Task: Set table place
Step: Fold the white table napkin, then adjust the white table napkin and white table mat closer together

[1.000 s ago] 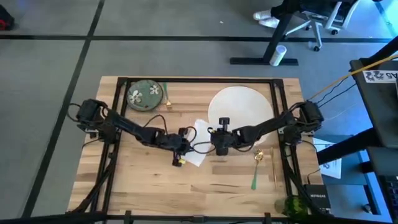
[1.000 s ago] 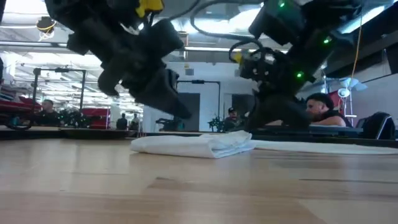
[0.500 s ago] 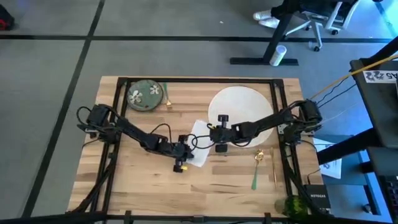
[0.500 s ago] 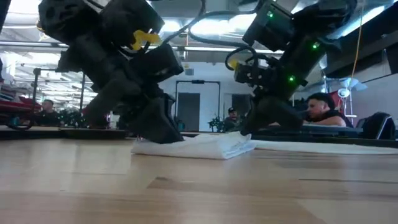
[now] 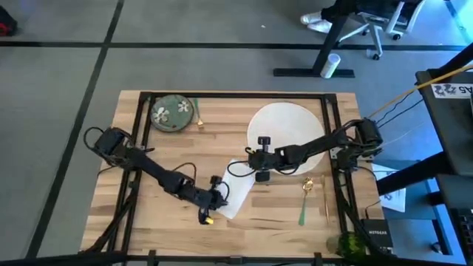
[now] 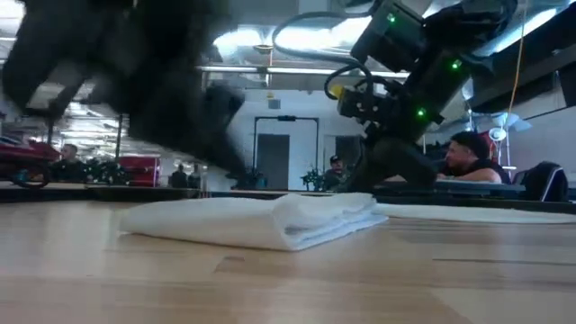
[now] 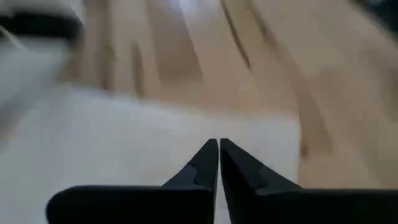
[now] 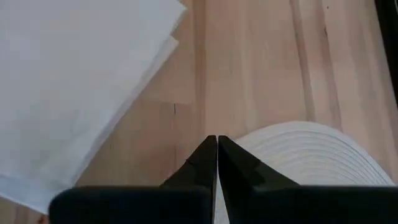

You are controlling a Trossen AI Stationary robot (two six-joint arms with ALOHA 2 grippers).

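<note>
Table (image 5: 170, 222): rect. light butcher-block top w/ black frame bars, far bigger than anything on it.

Large round white placemat (image 5: 292, 122): lies flat, far right of centre; ribbed rim shows in right wrist view (image 8: 311, 155).

Small green dish (image 5: 171, 113) w/ white flowers: flat at far left corner, well apart from placemat.

White napkin (image 5: 235, 191): folded, flat, mid-table nr centre, just left of placemat's near edge; layered folds visible at low view (image 6: 270, 220).

Gold cutlery w/ green handle (image 5: 304, 201): lies on wood near right, nearer than placemat. Another gold piece (image 5: 199, 118) just right of dish.

Green tumbler (image 5: 346, 244): near right corner, partly cut off.
</note>
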